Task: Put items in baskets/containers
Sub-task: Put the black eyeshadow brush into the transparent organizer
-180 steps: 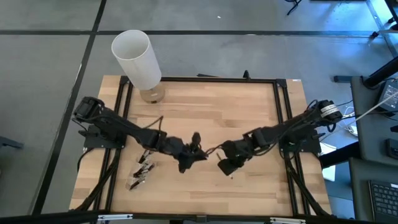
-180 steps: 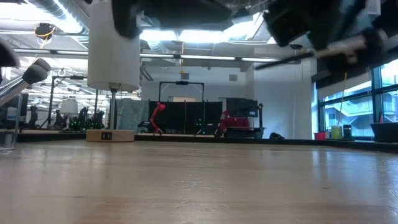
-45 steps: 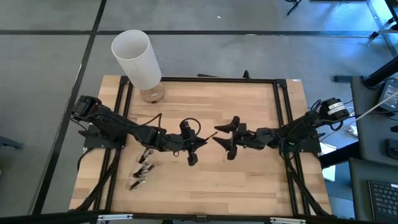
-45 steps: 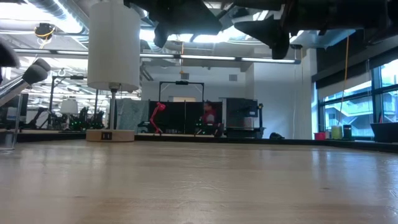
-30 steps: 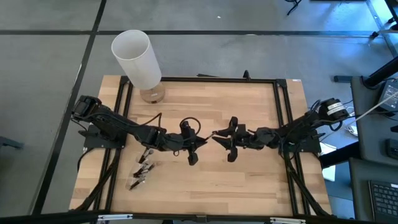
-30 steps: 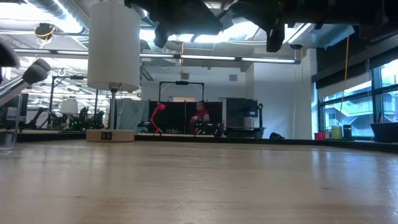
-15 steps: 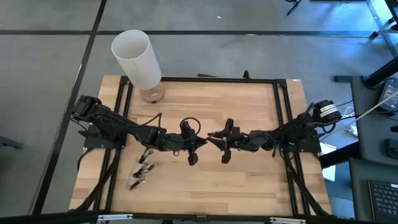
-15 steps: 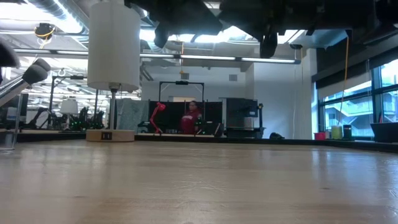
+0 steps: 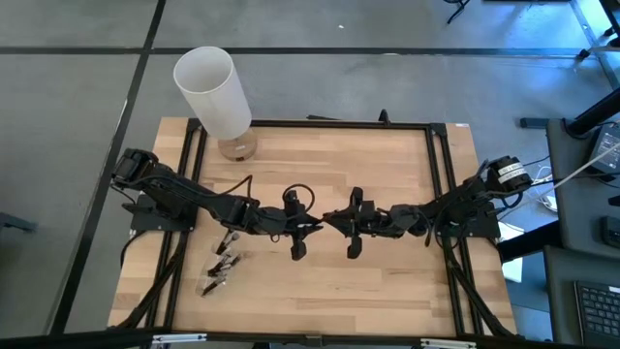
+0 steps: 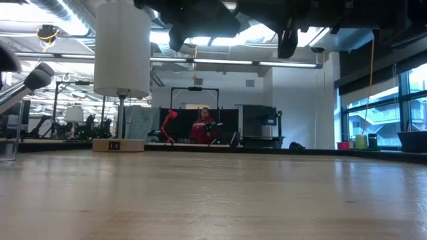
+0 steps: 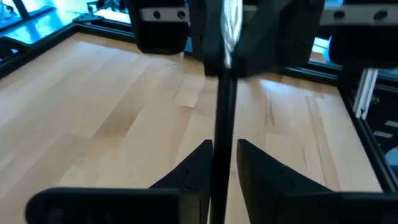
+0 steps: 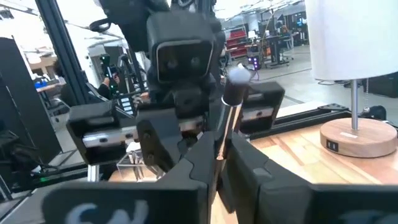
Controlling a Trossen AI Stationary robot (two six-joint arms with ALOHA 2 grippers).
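One slim brush point(image 11: 222, 118) spans the gap between my two grippers above the middle of the table. My left gripper point(image 9: 302, 231) comes from the table's left and my right gripper point(image 9: 341, 225) from its right, almost tip to tip. In the right wrist view the brush point(image 12: 227, 109) ends in a pale tip point(image 12: 238, 75) in front of the left gripper. More brushes point(image 9: 221, 262) cluster by the table's left near side. A transparent cup point(image 10: 7, 149) shows at the low view's left edge, with a pale-ended brush point(image 10: 30, 83) slanting out above it. My left gripper has the brush's dark handle point(image 11: 219, 146) between its two part-open fingers point(image 11: 200, 163), not yet pinched; the handle runs along them, level, clear of the table. My right gripper pinches the same brush on its shiny silver part point(image 12: 220, 142), from the table's right, also along the fingers point(image 12: 205, 155).
A tall white cylinder point(image 9: 213, 92) stands on a tan round base point(image 9: 235, 146) at the table's far left corner. A black frame point(image 9: 441, 155) runs around the table. Bare wood point(image 9: 387, 281) lies near and right of the grippers. A person in red point(image 10: 201, 127) shows in the room behind.
My right gripper has carried the brush toward the table's left until it met my left gripper, which has stayed about where it was. The brush's free end now lies between the left fingers.
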